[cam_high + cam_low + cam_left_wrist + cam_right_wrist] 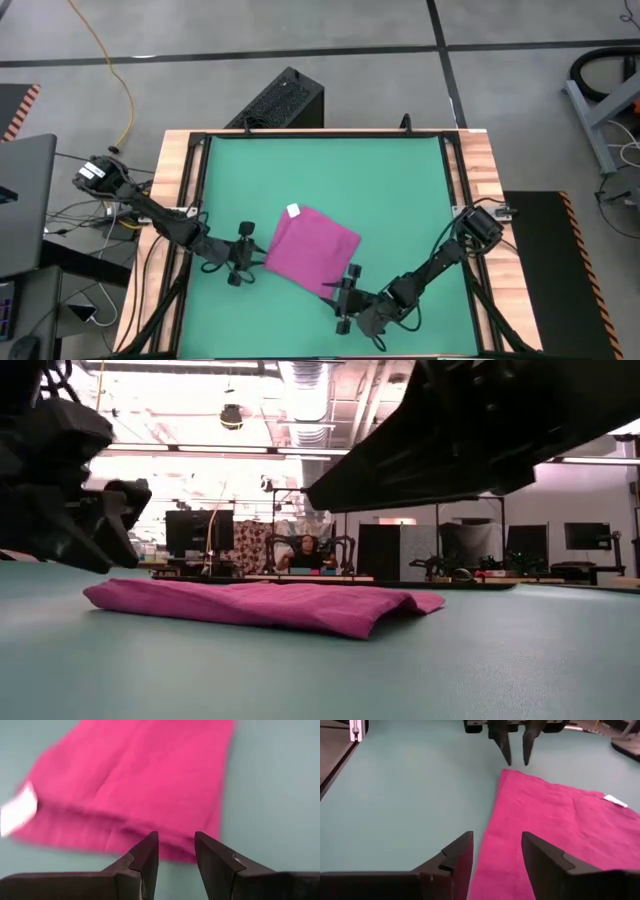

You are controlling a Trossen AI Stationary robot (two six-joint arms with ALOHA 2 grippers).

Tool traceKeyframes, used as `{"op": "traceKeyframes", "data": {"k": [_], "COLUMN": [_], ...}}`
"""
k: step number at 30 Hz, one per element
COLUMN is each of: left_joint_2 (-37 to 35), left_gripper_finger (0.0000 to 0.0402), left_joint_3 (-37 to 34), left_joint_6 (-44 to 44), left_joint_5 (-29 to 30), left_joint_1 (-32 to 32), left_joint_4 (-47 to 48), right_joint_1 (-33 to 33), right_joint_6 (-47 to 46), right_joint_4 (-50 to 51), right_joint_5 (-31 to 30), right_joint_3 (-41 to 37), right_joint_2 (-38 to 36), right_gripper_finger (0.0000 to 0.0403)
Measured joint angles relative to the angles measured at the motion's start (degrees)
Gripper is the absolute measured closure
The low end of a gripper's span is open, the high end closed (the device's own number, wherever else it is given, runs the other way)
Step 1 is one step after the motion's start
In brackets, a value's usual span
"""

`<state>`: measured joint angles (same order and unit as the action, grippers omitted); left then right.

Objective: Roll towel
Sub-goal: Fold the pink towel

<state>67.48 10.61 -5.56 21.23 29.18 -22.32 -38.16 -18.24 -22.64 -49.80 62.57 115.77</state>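
Two dark fingers of the left gripper [176,851] are seen parted at the near corner of the small magenta-purple soft towel [311,250] — nothing is grasped. The towel lies folded flat, low centre of the high view, on the green table mat [400,180]; no roll is begun. The right gripper [496,852] is likewise spread at an adjacent corner. The white tag [293,211] is plainly made out — the towel's layers cannot be counted.

Green mat [330,175], black box [283,100]
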Motion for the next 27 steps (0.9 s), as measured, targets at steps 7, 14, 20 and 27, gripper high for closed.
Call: {"op": "traceKeyframes", "data": {"k": [7, 14, 20, 27], "left_joint_2": [0.0, 0.0, 0.0, 0.0], "left_gripper_finger": [0.0285, 0.0285, 0.0285, 0.0285], "left_joint_3": [0.0, 0.0, 0.0, 0.0], "left_joint_6": [-11.8, -16.2, -19.1, -22.6], "left_joint_5": [-2.4, -12.0, -14.9, -17.8], "left_joint_1": [-2.8, -6.8, -10.1, -12.9], "left_joint_4": [3.0, -1.8, -1.3, 0.2], "right_joint_1": [0.0, 0.1, -0.1, -0.1], "right_joint_6": [-0.4, -1.8, -1.9, -1.9], "right_joint_4": [0.1, 2.0, 2.2, 2.3], "right_joint_5": [1.8, 1.9, 2.0, 3.5], "right_joint_3": [0.0, 0.0, 0.0, 0.0], "right_joint_2": [0.0, 0.0, 0.0, 0.0], "right_gripper_finger": [0.0213, 0.0214, 0.0214, 0.0214]}}
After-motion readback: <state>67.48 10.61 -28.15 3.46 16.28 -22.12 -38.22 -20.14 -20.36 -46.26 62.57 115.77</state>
